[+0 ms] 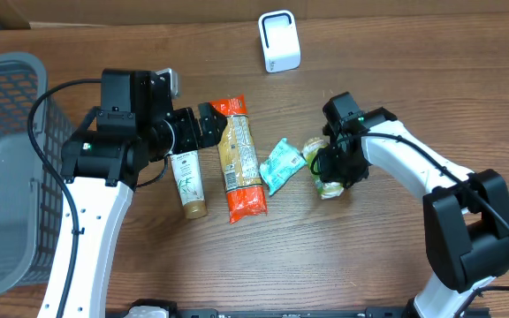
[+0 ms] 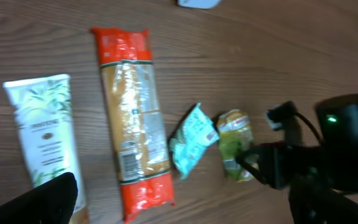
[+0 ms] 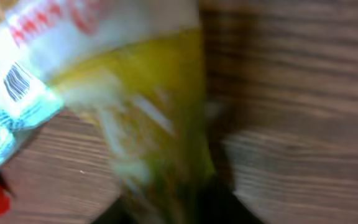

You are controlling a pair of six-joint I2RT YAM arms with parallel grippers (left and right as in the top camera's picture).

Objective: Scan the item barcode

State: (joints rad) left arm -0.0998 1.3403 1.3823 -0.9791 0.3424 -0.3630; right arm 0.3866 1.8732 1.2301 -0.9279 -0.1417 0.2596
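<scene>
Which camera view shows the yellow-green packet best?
The left wrist view: the yellow-green packet lies almost whole and fairly sharp, beside the teal sachet. Overhead, the right gripper covers its middle, so only its ends show. The right wrist view is closest, but it is blurred and shows only part of the packet.

Matt brown wood-grain table [image 1: 396, 79]. Glossy yellow-green plastic packet [image 1: 328, 187] at the right gripper [image 1: 328, 172]; further left, glossy orange plastic pasta bag [image 1: 237, 159] and smooth white plastic tube [image 1: 186, 177].

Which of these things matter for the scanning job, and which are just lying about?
In the job: yellow-green packet, white box (likely the scanner).
Lying about: white tube, long orange packet, teal packet, grey basket.
</scene>
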